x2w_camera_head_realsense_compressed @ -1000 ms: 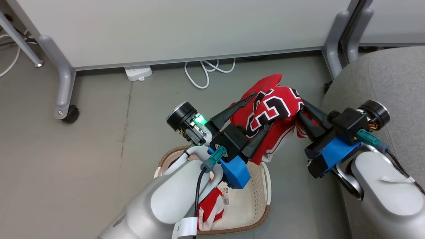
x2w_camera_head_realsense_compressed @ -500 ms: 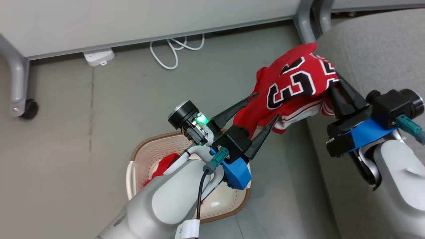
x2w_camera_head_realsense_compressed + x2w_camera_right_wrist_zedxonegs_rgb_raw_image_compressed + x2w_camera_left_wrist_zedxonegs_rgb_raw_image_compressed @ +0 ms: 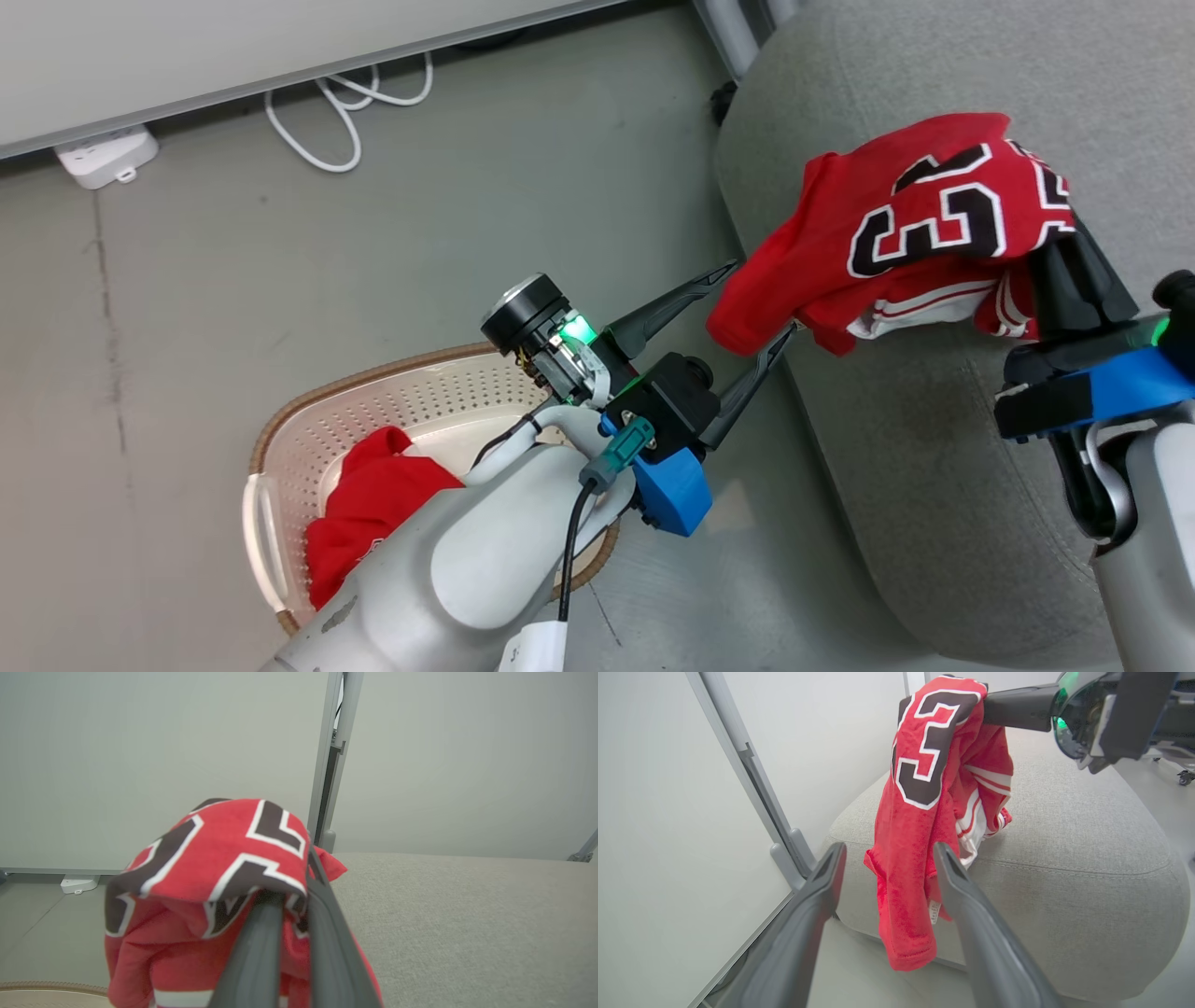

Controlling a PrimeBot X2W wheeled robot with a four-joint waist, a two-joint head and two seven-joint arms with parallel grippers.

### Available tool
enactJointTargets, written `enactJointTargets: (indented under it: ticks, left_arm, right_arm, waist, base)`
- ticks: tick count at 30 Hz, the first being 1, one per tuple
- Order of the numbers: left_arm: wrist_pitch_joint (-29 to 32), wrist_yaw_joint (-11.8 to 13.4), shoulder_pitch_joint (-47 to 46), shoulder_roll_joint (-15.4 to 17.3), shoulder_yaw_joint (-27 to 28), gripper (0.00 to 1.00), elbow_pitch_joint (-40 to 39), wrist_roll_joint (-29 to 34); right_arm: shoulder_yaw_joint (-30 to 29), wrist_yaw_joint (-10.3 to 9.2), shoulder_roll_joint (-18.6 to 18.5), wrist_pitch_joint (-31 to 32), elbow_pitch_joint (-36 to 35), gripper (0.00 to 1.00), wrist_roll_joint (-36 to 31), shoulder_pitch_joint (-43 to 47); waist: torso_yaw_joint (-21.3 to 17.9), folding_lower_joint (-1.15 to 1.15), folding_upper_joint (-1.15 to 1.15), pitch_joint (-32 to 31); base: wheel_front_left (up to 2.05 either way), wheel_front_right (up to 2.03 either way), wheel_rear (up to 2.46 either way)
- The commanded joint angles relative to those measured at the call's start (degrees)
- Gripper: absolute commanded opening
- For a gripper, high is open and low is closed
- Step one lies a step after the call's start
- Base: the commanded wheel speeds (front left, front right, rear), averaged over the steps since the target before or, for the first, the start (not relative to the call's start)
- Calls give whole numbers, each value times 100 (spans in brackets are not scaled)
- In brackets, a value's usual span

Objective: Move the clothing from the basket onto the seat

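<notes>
A red jersey (image 3: 924, 224) with the numerals "23" hangs from my right gripper (image 3: 1060, 247), which is shut on its bunched top above the grey seat (image 3: 934, 448). In the right wrist view the jersey (image 3: 210, 858) drapes over the closed gripper (image 3: 292, 896). My left gripper (image 3: 761, 301) is open at the seat's left edge, and the jersey's lower end (image 3: 906, 924) dangles just beyond its gripper tips (image 3: 887, 854). A second red garment (image 3: 373, 495) lies in the cream basket (image 3: 308, 439) on the floor, partly hidden by my left arm.
A white power strip (image 3: 103, 154) and a looped white cable (image 3: 345, 103) lie on the grey floor by the partition panel. The panel's grey metal leg (image 3: 784, 844) stands next to the seat's corner. The basket rim (image 3: 46, 987) shows low in the right wrist view.
The camera has turned right. My right gripper has carried the jersey from above the floor to over the seat, drawing it out from between the open left fingers.
</notes>
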Motion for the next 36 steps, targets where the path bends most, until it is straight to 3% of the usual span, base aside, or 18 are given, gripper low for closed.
enactJointTargets:
  ticks: [1,10,19,28,36]
  left_arm:
    - [-16,-15,-25,19,-15,100,-27,3]
    - [-16,-79,70,2,-183,100,-48,-9]
    - [-16,-83,64,-10,-167,100,-69,-55]
    - [-15,0,-157,20,-41,100,-153,15]
    - [-16,52,-592,188,67,100,-206,176]
  right_arm:
    - [-40,1,34,-22,-51,0,-26,62]
    - [-477,1,280,-22,-130,0,-98,392]
    - [-534,1,364,-22,-132,0,-117,413]
    - [-763,1,11,-22,-449,0,-165,-416]
    - [-1713,1,-731,-22,-790,0,-149,-1810]
  waist:
    - [-80,-1,0,39]
    - [-389,-1,0,71]
    - [-456,-1,0,25]
    - [-496,-1,0,424]
    - [-474,-1,0,1279]
  base:
    - [0,0,0]
    - [0,0,0]
    - [0,0,0]
    - [0,0,0]
    - [0,0,0]
